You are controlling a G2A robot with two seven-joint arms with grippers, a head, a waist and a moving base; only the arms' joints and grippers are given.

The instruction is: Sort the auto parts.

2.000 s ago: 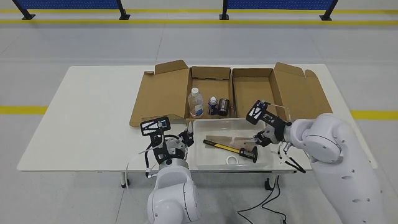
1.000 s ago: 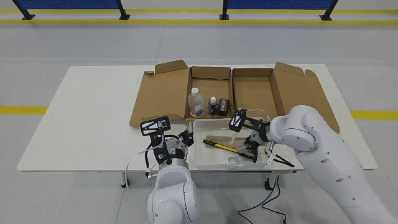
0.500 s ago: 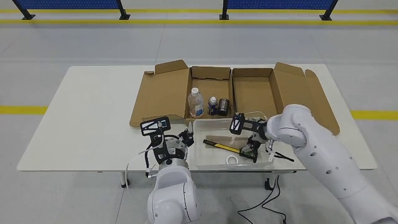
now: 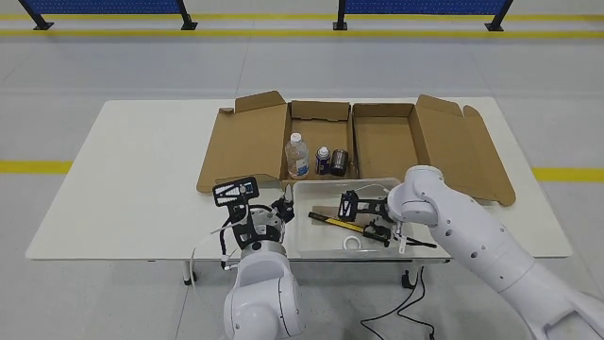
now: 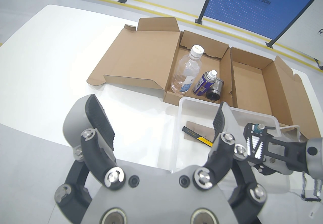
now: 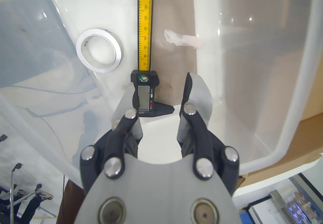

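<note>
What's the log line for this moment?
right tool: open, at caliper in bin | left tool: open, beside bin | ring: in bin

caliper (image 4: 342, 224) and ring (image 4: 352, 243) in bin (image 4: 295, 219)

The digital caliper (image 6: 144, 20) showed a yellow beam ruled with fine black marks, and a black slider head. The metal ring (image 6: 99, 66) was plain silver, the plastic tub (image 5: 176, 134) milky white, the open cardboard boxes (image 5: 141, 58) brown, the tabletop (image 5: 50, 58) white.

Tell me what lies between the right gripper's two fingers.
The display head of the digital caliper, close beside one finger of the open right gripper and not yet clamped. The right wrist view shows this.
</note>
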